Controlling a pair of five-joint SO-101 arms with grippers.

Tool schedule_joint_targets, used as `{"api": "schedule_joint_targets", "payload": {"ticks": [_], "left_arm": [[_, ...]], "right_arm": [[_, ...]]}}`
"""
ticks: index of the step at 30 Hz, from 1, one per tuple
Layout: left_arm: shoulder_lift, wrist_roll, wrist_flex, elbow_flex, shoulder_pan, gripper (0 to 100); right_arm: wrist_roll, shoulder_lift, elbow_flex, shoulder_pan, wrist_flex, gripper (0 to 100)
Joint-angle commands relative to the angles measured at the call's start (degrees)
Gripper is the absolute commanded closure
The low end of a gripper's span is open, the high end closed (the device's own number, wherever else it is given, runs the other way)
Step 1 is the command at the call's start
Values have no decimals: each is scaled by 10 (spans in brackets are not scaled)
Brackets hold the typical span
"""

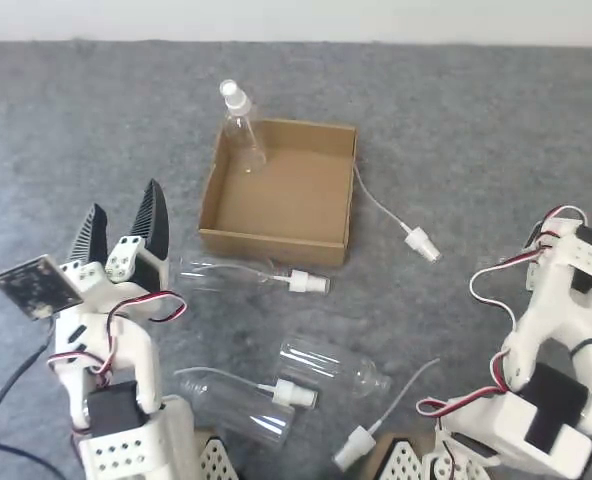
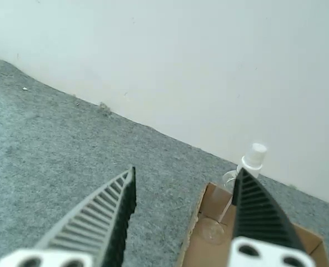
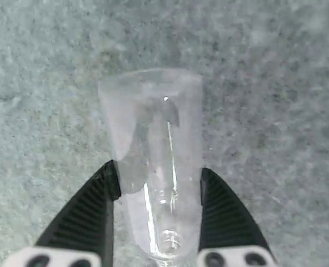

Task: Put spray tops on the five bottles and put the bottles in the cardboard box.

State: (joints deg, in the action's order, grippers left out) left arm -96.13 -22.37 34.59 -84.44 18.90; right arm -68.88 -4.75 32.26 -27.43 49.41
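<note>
Looking down on the grey surface (image 1: 476, 130), we take the cardboard box (image 1: 276, 245) as our landmark. Our left end effector (image 1: 124, 198) hangs off the box's left side, well apart from it, with its fingers spread wide and nothing between them. Its wrist view looks past them toward the box's far left corner. In that corner stands an upright bottle (image 1: 244, 140) with a white spray top (image 1: 234, 95) fitted.

Just beside the box's near wall a second bottle (image 1: 226, 272) lies on its side, parallel to that wall. A loose top (image 1: 308, 282) against it points toward the box's right. Farther from the box on the arms' side, a topless bottle (image 1: 328, 366) lies on its side. To its left a fourth bottle (image 1: 238, 412) lies with a third spray top (image 1: 294, 394) against it, and we cannot tell whether that one is fitted.

A loose spray top (image 1: 422, 243) rests near the box's right near corner, its thin tube curving back toward the right wall. Another loose top (image 1: 356, 445) lies well away from the box on the arms' side.

Our right end effector (image 3: 158, 169) is closed on a clear bottle (image 3: 150, 111). Both black fingers press its sides, with the open neck nearest the wrist and the base pointing away over the surface. The right arm (image 1: 556, 340) sits well off the box's right near corner.
</note>
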Motion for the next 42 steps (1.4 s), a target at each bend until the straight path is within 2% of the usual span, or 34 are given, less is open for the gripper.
{"api": "schedule_joint_targets", "payload": {"ticks": [1, 5, 16, 27, 35, 42], "left_arm": [[-10, 12, -18, 2, -1, 739], [-10, 12, -18, 2, -1, 739], [-10, 12, -18, 2, -1, 739], [-10, 12, -18, 2, -1, 739], [-10, 12, -18, 2, -1, 739], [-10, 12, -18, 2, -1, 739]], "right_arm": [[-4, -3, -7, 28, 3, 804], [-4, -8, -8, 54, 29, 723], [1, -10, -12, 58, 43, 745], [55, -9, -162, 58, 240, 742], [196, -9, -223, 58, 331, 742], [405, -9, -243, 58, 372, 744]]}}
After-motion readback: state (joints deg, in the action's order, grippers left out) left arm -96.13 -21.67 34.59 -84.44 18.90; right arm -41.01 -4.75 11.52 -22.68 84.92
